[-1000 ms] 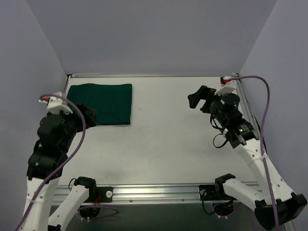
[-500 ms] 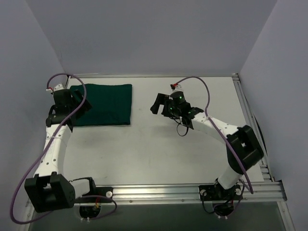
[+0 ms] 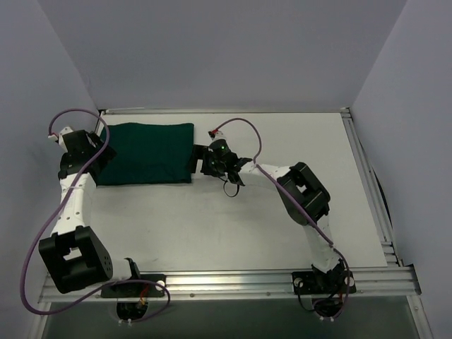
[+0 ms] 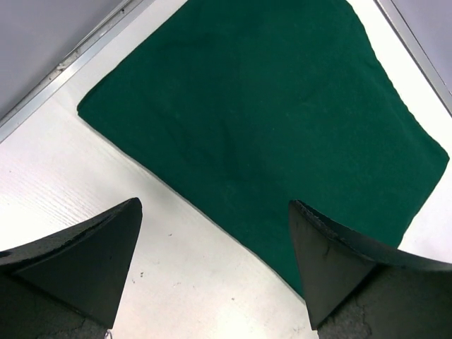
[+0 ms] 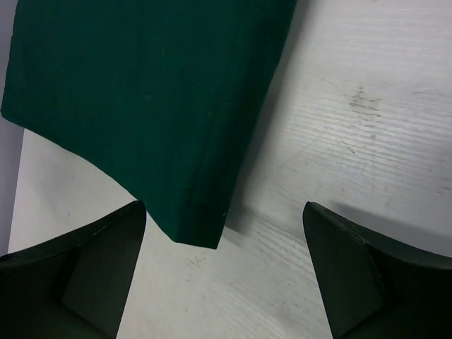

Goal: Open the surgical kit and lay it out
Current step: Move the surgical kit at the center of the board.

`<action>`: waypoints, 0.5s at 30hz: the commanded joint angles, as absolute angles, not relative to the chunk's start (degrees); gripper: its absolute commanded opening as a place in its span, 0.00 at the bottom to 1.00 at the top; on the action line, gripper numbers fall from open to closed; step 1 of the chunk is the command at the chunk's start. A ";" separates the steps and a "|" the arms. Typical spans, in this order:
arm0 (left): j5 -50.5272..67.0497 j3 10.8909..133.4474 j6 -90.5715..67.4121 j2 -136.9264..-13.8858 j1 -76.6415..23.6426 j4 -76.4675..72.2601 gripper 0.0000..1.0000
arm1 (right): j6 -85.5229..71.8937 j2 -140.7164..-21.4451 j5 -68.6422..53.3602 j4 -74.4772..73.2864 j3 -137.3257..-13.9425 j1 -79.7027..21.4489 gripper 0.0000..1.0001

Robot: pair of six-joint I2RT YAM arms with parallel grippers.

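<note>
- Black-fingered left pincer [image 3: 94, 152]: jaws spread wide, nothing between them. It is stationed at the left edge of the kit [image 3: 148, 152], well above the bench [image 3: 233, 226]. In its wrist view the left pincer [image 4: 213, 206] frames the kit [image 4: 268, 106] along one cloth edge. Contact cannot be confirmed.
- Kit: a dark green cloth wrap folded into a flat rectangle. It lies on the far left part of the bench, close to the back rail. All folds are closed and no contents show.
- Right pincer [image 3: 196, 159]: jaws also wide apart and empty, placed just beside the right edge of the kit. In its wrist view the right pincer [image 5: 224, 205] frames a corner of the kit [image 5: 141, 85], where the layered fold edge is visible.
- Status, as judged: the task is at its start. Both pincers are staged on opposite sides of the wrap, but no flap is gripped.
- Remaining, as judged:
  - close a pincer on a free cloth edge
  - unfold each layer flat
  - expose the contents
  - set each item out separately on the bench.
</note>
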State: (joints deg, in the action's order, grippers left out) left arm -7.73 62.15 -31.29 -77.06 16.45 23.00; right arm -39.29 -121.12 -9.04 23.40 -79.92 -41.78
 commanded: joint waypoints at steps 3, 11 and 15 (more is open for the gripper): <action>-7.65 62.40 -32.08 -81.63 19.07 17.76 0.94 | -39.81 -125.24 -11.60 25.93 -86.38 -42.98 0.85; -8.70 66.00 -33.66 -89.38 20.39 15.74 0.94 | -39.55 -130.07 -14.76 25.32 -90.26 -43.86 0.75; -10.81 65.74 -34.45 -92.01 20.92 12.76 0.94 | -39.46 -131.31 -16.17 25.58 -90.97 -43.86 0.65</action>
State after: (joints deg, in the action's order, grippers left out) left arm -8.60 62.85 -33.12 -91.39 20.12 18.72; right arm -39.44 -130.78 -14.13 24.21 -88.66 -43.57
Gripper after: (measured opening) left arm 0.941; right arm 0.662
